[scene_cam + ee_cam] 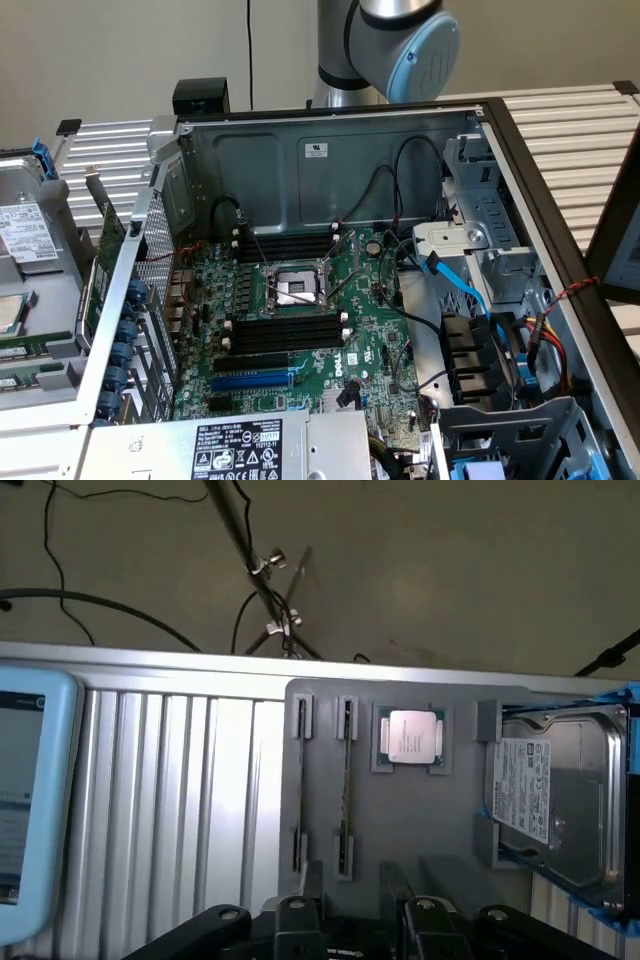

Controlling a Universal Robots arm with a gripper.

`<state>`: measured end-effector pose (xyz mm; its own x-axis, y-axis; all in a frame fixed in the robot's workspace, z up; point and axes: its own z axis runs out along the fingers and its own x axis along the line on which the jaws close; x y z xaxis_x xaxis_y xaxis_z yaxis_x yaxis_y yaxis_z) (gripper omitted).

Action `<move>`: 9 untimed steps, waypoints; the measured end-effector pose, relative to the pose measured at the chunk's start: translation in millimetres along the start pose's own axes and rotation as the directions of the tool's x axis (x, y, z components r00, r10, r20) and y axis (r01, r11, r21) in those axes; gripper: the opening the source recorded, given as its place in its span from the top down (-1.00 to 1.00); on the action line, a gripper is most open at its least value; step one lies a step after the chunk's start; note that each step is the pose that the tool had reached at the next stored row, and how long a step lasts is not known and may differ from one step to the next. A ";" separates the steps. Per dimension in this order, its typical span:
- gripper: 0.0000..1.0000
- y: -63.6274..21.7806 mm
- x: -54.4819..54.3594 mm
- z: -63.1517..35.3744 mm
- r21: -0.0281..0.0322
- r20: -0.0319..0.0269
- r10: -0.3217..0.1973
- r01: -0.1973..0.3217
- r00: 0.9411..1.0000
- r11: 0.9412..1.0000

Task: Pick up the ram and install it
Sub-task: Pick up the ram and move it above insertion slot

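Ram [346, 780] — in tray [405, 820], just beyond fingers [398, 895]

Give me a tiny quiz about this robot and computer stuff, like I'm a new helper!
1. True or false: the ram stands on edge in the grey tray.
2. What lies between the ram and the hard drive? A) a square chip B) a fan C) a screwdriver
3. Fill in: the long slot beside the black slots is coloured ____.
Key: 1 true; 2 A; 3 blue.
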<state>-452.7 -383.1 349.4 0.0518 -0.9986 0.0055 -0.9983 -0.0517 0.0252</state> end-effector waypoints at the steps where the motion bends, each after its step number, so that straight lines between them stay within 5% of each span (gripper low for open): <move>1: 0.27 2.1 0.3 0.6 0.006 0.000 0.000 0.000 1.000 1.000; 5: 0.27 10.5 0.9 3.3 0.027 -0.001 0.000 0.000 1.000 1.000; 9: 0.27 12.0 2.0 10.0 0.030 -0.002 0.000 0.000 1.000 1.000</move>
<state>-464.8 -385.8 339.7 0.0522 -0.9986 0.0070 -0.9986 -0.0523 -0.0044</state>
